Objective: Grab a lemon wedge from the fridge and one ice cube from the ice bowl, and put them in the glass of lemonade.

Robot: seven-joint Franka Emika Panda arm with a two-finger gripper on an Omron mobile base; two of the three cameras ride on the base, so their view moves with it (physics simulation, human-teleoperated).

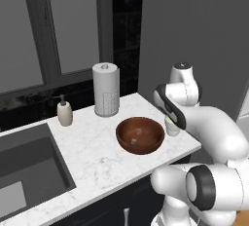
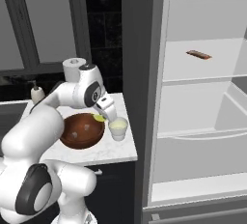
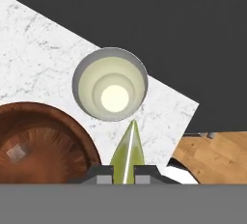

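Observation:
My gripper [image 3: 124, 176] is shut on the lemon wedge [image 3: 128, 149], a yellow-green sliver that points out from between the fingers. It hangs just above the counter, beside the rim of the glass of lemonade [image 3: 110, 84], and is not over the opening. In the right base view the gripper [image 2: 103, 115] holds the wedge [image 2: 99, 118] between the ice bowl [image 2: 82, 130] and the glass [image 2: 117, 129]. The reddish-brown ice bowl [image 3: 43, 138] holds a pale ice cube [image 3: 17, 153]. The fridge [image 2: 202, 97] stands open at the right, its white shelves showing.
A thin reddish-brown item [image 2: 198, 54] lies on the upper fridge shelf. A paper-towel roll [image 1: 106, 89] and a soap dispenser [image 1: 64, 113] stand at the back of the marble counter [image 1: 97, 157]. A sink [image 1: 24, 166] lies at the left. The counter ends just right of the glass [image 1: 172, 126].

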